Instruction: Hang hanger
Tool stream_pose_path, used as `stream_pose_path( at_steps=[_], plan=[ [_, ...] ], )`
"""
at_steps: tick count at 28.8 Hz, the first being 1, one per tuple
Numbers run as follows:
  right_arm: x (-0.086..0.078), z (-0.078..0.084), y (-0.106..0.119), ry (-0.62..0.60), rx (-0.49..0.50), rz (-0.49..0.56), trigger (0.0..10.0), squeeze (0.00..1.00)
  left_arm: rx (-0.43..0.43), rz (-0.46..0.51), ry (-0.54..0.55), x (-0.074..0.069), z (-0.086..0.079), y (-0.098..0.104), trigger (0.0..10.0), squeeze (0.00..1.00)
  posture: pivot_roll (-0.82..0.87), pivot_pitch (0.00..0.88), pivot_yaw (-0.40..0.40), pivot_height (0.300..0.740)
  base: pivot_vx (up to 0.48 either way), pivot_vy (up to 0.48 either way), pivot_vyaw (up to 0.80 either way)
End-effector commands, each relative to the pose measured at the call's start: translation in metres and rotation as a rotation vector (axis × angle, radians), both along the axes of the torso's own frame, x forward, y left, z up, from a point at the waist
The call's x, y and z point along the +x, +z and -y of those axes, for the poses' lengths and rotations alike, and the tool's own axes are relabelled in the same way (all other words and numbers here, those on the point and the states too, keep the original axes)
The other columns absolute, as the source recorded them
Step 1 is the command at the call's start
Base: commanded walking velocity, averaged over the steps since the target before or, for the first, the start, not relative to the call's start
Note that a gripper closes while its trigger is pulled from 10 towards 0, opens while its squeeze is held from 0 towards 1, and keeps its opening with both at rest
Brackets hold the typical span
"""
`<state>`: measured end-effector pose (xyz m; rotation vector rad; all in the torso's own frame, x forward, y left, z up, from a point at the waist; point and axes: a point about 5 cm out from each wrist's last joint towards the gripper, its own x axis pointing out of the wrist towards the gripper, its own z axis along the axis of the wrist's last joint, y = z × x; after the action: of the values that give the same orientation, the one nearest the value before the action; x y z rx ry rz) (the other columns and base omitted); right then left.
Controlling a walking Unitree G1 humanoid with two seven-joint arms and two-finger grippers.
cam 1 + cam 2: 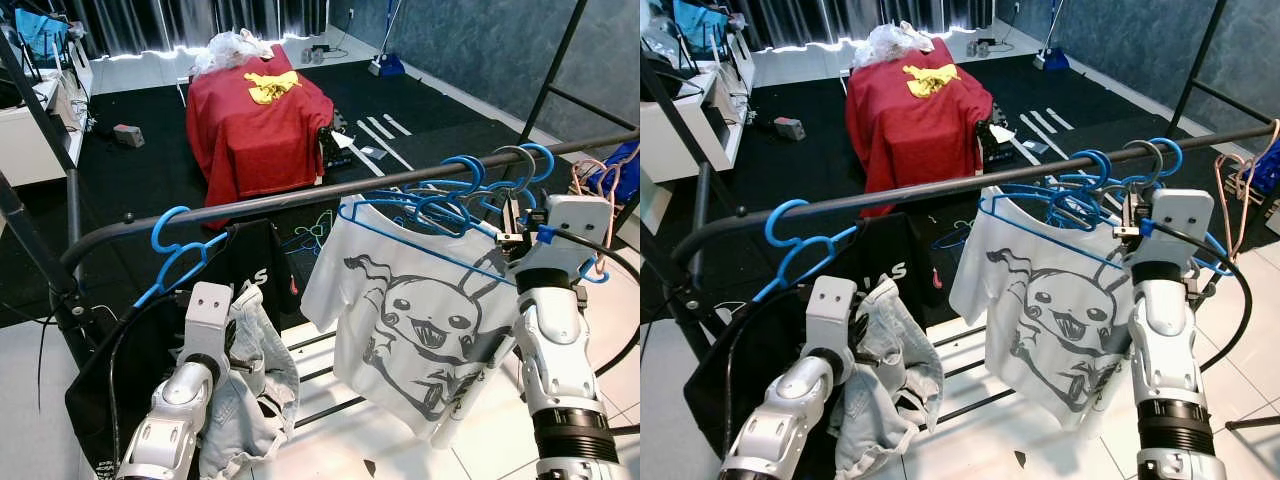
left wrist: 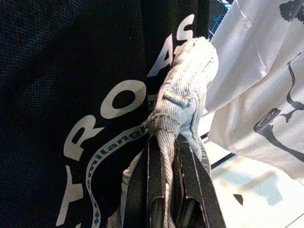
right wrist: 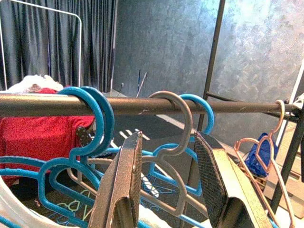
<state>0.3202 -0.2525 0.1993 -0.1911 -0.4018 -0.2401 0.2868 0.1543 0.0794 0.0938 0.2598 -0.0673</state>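
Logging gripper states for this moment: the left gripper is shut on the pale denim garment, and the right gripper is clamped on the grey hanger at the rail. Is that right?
Not quite. The right gripper is open, its fingers either side of the grey hanger hooked on the rail, as the right wrist view shows. The left gripper is indeed shut on the pale denim garment.

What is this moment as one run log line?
left gripper: shut on denim garment | right gripper: open at grey hanger | rail
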Motion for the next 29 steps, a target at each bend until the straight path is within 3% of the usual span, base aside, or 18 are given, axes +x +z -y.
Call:
stream_pose_path(
  at_steps=[1, 8, 20, 21, 23, 24, 25, 26, 27, 28, 29],
  plan=[
    [0.001, 0.003, 0.003, -0.005, 0.002, 0.014, 10.0, 0.0, 0.021, 0.015, -0.003, 0.001, -0.003, 0.005, 10.0, 0.0, 0.03, 0.054, 0.03, 0.74, 0.0, 0.0, 0.0],
    [0.006, 0.011, 0.006, -0.006, -0.013, -0.005, 10.0, 0.0, 0.023, 0.014, -0.006, 0.002, -0.003, 0.005, 10.0, 0.0, 0.03, 0.056, 0.036, 0.74, 0.0, 0.0, 0.0],
    [0.016, 0.004, 0.006, 0.063, -0.038, -0.028, 10.0, 0.0, 0.028, 0.016, -0.009, 0.002, -0.004, 0.006, 10.0, 0.0, 0.04, 0.057, 0.042, 0.74, 0.0, 0.0, 0.0],
    [0.017, 0.003, 0.007, 0.069, -0.038, -0.026, 4.0, 0.0, 0.029, 0.016, -0.009, 0.002, -0.004, 0.006, 10.0, 0.0, 0.04, 0.058, 0.042, 0.74, 0.0, 0.0, 0.0],
    [0.018, 0.003, 0.007, 0.078, -0.037, -0.024, 3.6, 0.0, 0.029, 0.016, -0.01, 0.002, -0.004, 0.007, 10.0, 0.0, 0.04, 0.058, 0.042, 0.74, 0.0, 0.0, 0.0],
    [0.019, 0.002, 0.007, 0.082, -0.037, -0.023, 0.6, 0.0, 0.03, 0.017, -0.01, 0.002, -0.004, 0.007, 10.0, 0.0, 0.04, 0.056, 0.043, 0.74, 0.0, 0.0, 0.0],
    [0.02, 0.002, 0.007, 0.085, -0.038, -0.022, 0.7, 0.0, 0.03, 0.017, -0.01, 0.003, -0.004, 0.007, 10.0, 0.0, 0.04, 0.056, 0.043, 0.74, 0.0, 0.0, 0.0],
    [0.02, 0.001, 0.007, 0.088, -0.038, -0.023, 2.9, 0.0, 0.03, 0.017, -0.011, 0.003, -0.004, 0.007, 10.0, 0.0, 0.04, 0.056, 0.042, 0.74, 0.0, 0.0, 0.0],
    [0.021, 0.0, 0.007, 0.09, -0.039, -0.025, 8.8, 0.0, 0.03, 0.017, -0.011, 0.003, -0.005, 0.007, 10.0, 0.0, 0.04, 0.055, 0.043, 0.74, 0.0, 0.0, 0.0],
    [0.021, -0.001, 0.006, 0.092, -0.039, -0.025, 8.8, 0.0, 0.031, 0.017, -0.011, 0.003, -0.005, 0.007, 10.0, 0.0, 0.04, 0.055, 0.042, 0.74, 0.0, 0.0, 0.0],
    [0.021, -0.001, 0.006, 0.093, -0.04, -0.027, 10.0, 0.0, 0.031, 0.017, -0.011, 0.003, -0.005, 0.007, 10.0, 0.0, 0.04, 0.054, 0.042, 0.74, 0.0, 0.0, 0.0]
  ],
)
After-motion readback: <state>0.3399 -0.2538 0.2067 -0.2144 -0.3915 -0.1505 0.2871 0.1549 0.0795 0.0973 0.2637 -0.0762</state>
